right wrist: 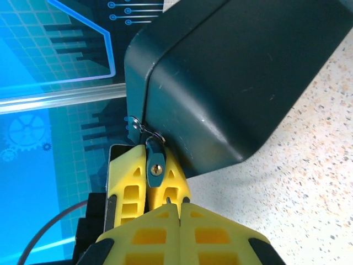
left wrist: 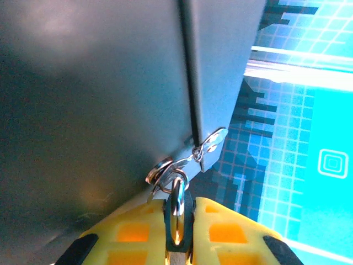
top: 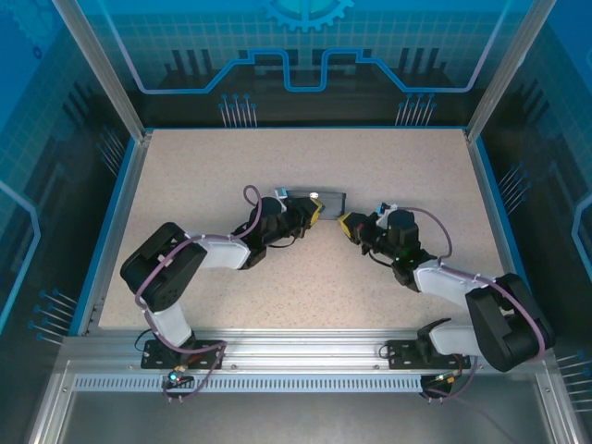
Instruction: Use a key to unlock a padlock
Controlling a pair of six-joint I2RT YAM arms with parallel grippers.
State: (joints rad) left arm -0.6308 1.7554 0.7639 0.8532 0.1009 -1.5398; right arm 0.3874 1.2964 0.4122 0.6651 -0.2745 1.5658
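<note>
The small bluish padlock hangs from the silvery hasp at a corner of the dark box, its brass keyhole facing my right wrist camera. My left gripper is shut on the padlock, one yellow finger on each side of its body. From the left wrist, the padlock's shackle sits between the pads of the left gripper, hooked to the hasp. My right gripper is shut just below the padlock. A thin grey sliver, apparently the key, pokes past its tips.
The dark box lies on the speckled tabletop behind both grippers, which nearly meet tip to tip at mid-table. Blue-edged walls and aluminium posts ring the table. Open tabletop lies left, right and in front of the arms.
</note>
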